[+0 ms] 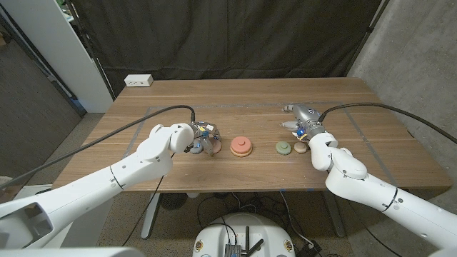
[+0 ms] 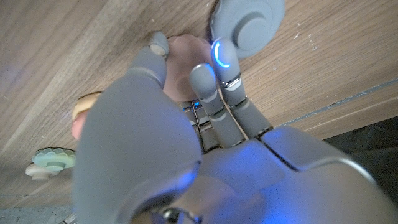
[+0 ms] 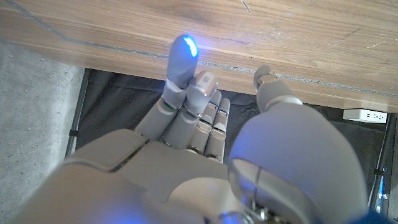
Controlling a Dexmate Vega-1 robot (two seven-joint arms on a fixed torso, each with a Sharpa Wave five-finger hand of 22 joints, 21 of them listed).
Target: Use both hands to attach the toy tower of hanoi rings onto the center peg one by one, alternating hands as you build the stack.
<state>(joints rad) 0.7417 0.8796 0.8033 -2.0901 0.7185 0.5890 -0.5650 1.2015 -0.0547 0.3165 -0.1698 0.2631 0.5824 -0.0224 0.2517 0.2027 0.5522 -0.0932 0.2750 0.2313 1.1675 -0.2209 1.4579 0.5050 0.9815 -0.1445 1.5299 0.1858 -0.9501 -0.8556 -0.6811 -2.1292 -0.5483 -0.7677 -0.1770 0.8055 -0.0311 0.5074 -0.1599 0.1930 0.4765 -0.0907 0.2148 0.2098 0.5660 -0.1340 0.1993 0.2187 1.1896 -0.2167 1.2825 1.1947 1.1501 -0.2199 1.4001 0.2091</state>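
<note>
Under left hand: fingers close around pink ring (wrist view) | right hand fingers spread

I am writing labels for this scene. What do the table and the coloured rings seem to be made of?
The table looks like wood or a wood veneer with a matte finish: brown grain lines run along it. The stacked rings and the green ring look like painted wood or matte plastic; their pastel surfaces show no shine, so I cannot tell which.
</note>
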